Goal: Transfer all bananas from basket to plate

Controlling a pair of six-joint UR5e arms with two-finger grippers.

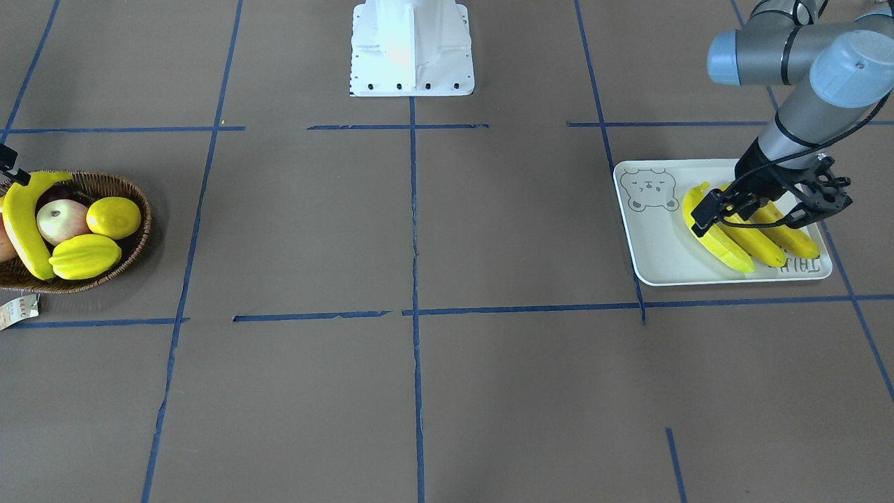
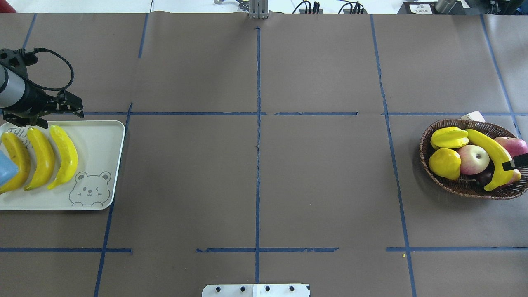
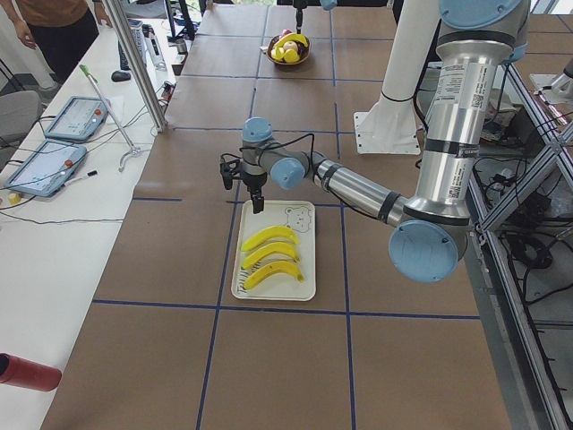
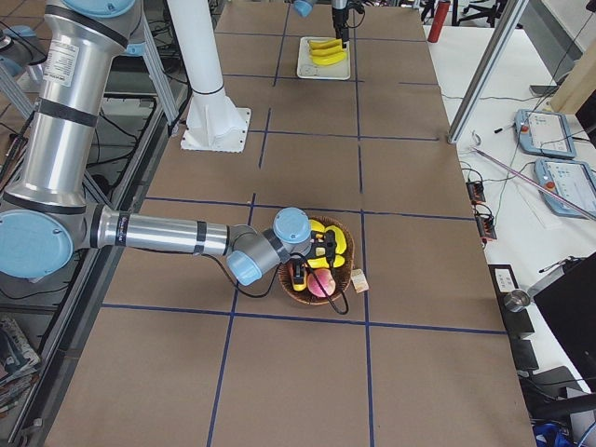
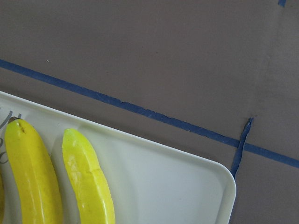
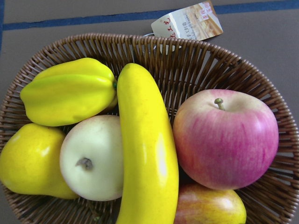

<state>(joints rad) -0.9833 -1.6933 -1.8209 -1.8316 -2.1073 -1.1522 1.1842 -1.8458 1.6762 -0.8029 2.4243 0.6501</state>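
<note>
Three bananas (image 2: 39,159) lie side by side on the plate (image 2: 103,136), a pale tray with a bear drawing at the table's left end. My left gripper (image 1: 751,216) hovers open over their far ends with nothing in it. One more banana (image 2: 493,159) lies across the fruit in the wicker basket (image 2: 462,185) at the table's right end. My right gripper (image 2: 515,161) is just above that banana, and it is open. Up close, the right wrist view has this banana (image 6: 145,149) but no fingers.
The basket also holds a lemon (image 2: 444,163), a starfruit (image 2: 449,138) and apples (image 2: 472,159), with a paper tag (image 6: 187,23) at its rim. The robot's white base (image 1: 412,49) stands mid-table. A side bench with tablets (image 3: 67,116) runs along the table.
</note>
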